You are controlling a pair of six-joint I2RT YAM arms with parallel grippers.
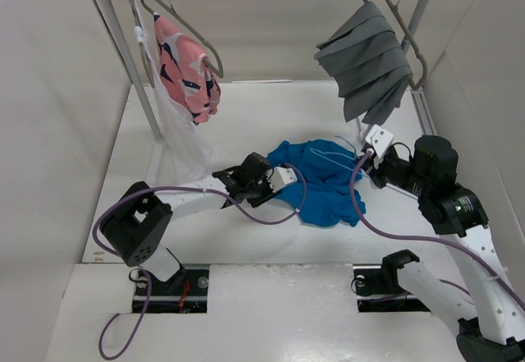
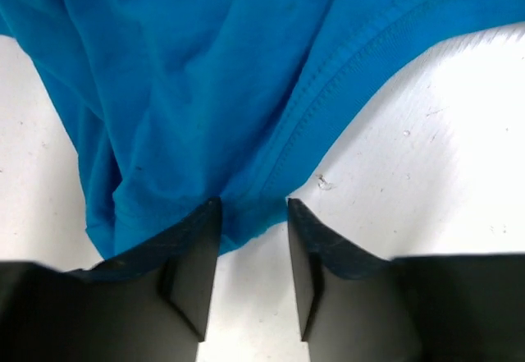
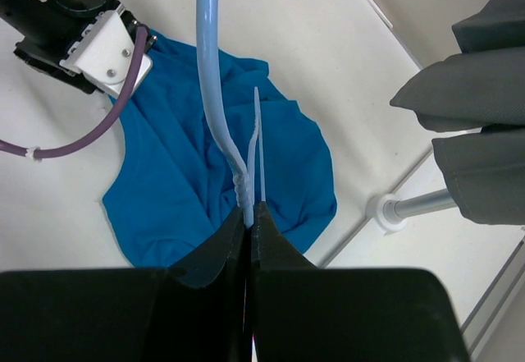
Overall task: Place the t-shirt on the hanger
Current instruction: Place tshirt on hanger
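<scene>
Pinching the hanger [image 3: 215, 91] at its twisted neck, the right claw [image 3: 248, 214] holds it over the t-shirt [image 1: 324, 185] crumpled on the table [image 1: 246, 116], while the left claw [image 2: 253, 247], spread at the cloth's edge, must next, I think, close and lift it.

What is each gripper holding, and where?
Right gripper pinches the thin light-blue wire hanger at its twisted neck. Left gripper, open around the bright blue cotton t-shirt hem, holds nothing.
</scene>
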